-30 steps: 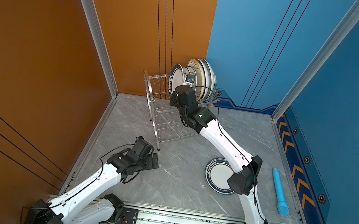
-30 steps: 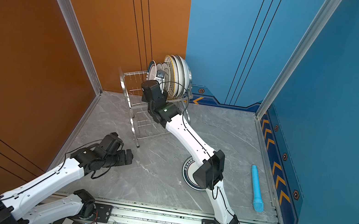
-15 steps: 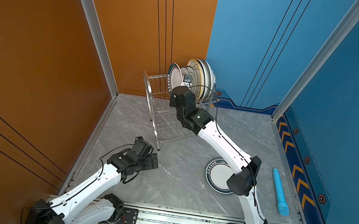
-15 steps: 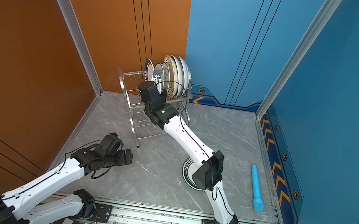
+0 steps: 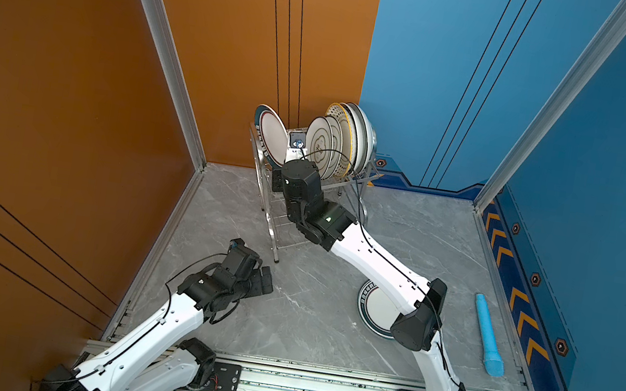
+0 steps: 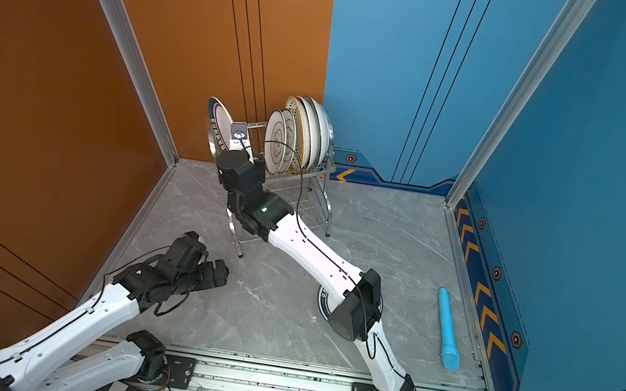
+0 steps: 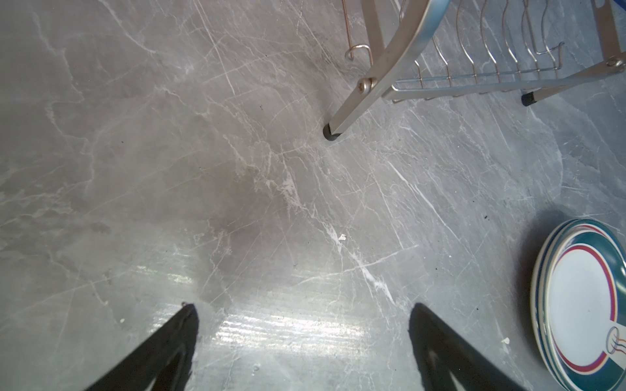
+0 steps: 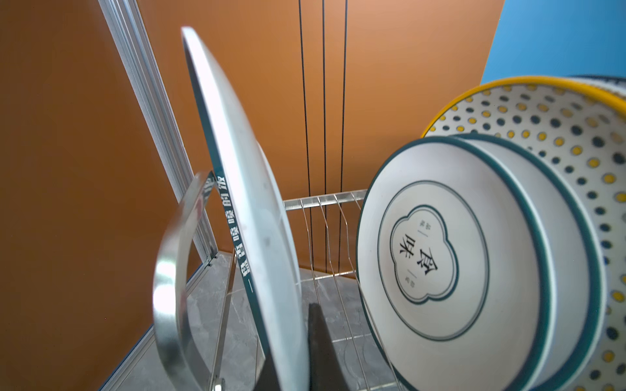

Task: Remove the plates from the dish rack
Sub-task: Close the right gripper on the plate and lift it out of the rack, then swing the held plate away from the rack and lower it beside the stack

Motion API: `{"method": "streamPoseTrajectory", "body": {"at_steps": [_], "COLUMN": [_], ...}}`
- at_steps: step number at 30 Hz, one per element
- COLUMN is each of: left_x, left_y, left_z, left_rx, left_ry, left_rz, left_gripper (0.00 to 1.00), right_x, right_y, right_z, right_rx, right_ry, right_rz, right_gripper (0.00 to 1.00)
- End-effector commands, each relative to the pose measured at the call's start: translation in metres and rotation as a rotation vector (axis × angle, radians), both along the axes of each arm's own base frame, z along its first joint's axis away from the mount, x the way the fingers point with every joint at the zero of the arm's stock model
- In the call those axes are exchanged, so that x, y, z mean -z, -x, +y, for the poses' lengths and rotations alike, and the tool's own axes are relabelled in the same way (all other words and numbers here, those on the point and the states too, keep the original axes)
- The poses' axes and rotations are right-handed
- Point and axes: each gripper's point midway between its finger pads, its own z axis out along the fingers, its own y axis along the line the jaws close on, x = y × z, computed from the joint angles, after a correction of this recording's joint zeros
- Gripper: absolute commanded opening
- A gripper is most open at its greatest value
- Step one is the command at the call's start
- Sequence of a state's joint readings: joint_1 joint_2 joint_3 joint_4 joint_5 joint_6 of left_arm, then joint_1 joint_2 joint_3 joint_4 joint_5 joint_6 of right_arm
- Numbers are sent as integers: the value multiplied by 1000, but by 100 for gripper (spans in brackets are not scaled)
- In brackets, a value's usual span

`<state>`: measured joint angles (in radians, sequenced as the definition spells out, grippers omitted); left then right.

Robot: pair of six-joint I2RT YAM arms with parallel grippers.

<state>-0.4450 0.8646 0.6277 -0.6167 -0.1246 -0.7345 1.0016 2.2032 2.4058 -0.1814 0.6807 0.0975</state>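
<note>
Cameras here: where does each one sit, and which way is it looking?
Top views: high over the front rail, looking down on the dish rack, left arm and right arm.
Left wrist: on the left arm, facing the grey tabletop; open left end effector shows.
Right wrist: at the rack, facing the orange wall; right end effector grips a teal-rimmed plate.
Shared: left wrist and both top views show the stacked plates.

One dish rack (image 7: 352, 108), two arms (image 5: 373, 256), one tube (image 5: 488, 336)
</note>
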Motion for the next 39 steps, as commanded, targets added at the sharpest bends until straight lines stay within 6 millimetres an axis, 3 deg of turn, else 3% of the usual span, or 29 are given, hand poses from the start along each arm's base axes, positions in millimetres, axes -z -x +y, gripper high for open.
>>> {"method": "streamPoseTrajectory", "body": {"at_steps": [1,5,6,11,16,20,26,29,35,39], "left_x": [1,-8,-9,-15,-20,-27,-33,-35,-39,-39], "left_y": [1,0,1,1,2,0,-5,-9,-14,-15], "left_z": [9,11,9,8,17,11,-6,-15,-39,-61], "left_rx": [-57,-64,-46,-8,-50,-14,85,118,189,260], "left_ry": [0,34,39,81,114,134,144,144,146,115], "left_rz": [-17,-81,-89,-132,-181,-202,-190,-190,-212,-204], "left_gripper": [98,98,98,98,98,98,98,98,98,98], "right_x": [-76,-92,-109,-139,-162,-156,-115,-82,6,64], "right_y": [21,29,37,51,73,91,117,126,145,161], "right_z": [-32,-42,-54,-83,-132,-180,-265,-309,-381,-410], "right_rx": [47,86,99,142,178,203,299,379,492,498], "right_ry": [-72,-20,-34,-17,-51,-95,-160,-165,-174,-181], "right_rz": [-144,-199,-227,-294,-323,-298,-242,-173,27,217], "right_gripper": [2,2,2,2,2,2,2,2,2,2]}}
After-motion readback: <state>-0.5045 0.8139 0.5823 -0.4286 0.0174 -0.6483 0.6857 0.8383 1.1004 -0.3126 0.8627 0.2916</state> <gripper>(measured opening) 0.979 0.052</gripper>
